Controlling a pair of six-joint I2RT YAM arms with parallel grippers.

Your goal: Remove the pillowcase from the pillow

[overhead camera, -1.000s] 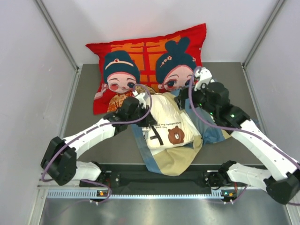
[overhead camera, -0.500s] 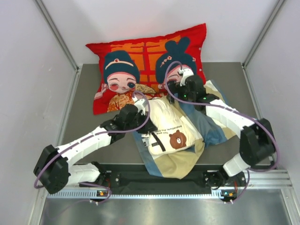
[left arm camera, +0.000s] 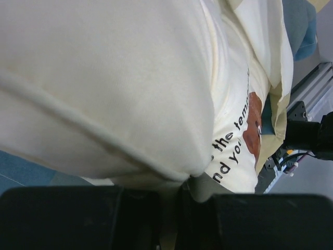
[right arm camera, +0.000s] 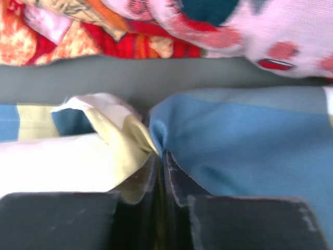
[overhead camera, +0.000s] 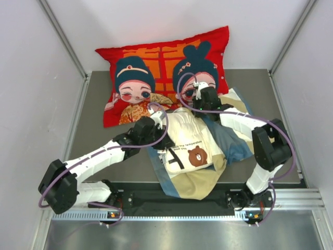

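1. Pins the pillow [overhead camera: 184, 133] mid-table [overhead camera: 91, 122] with the left gripper [left arm camera: 179, 190], closed on a fold of it, as an anchor.
2. Nips the pillowcase [right arm camera: 234, 135] hem (yellow-blue corner) in the closed right gripper [right arm camera: 160, 159], toward the far edge, ready for peeling.

A: Setting?
B: Robot lab cell, not a home. White panel walls [overhead camera: 26, 104], alu frame posts [overhead camera: 63, 36] at the corners, grey bench mat [overhead camera: 88, 104].
A: Other signs?
B: Left arm [overhead camera: 99, 153] & right arm [overhead camera: 242, 122] mounted by a slotted rail [overhead camera: 156, 214] w/ lit LEDs [overhead camera: 253, 214]. Loose purple cable [overhead camera: 167, 122]. The pillow [overhead camera: 184, 130] & red cushion [overhead camera: 161, 52] lie on that mat.
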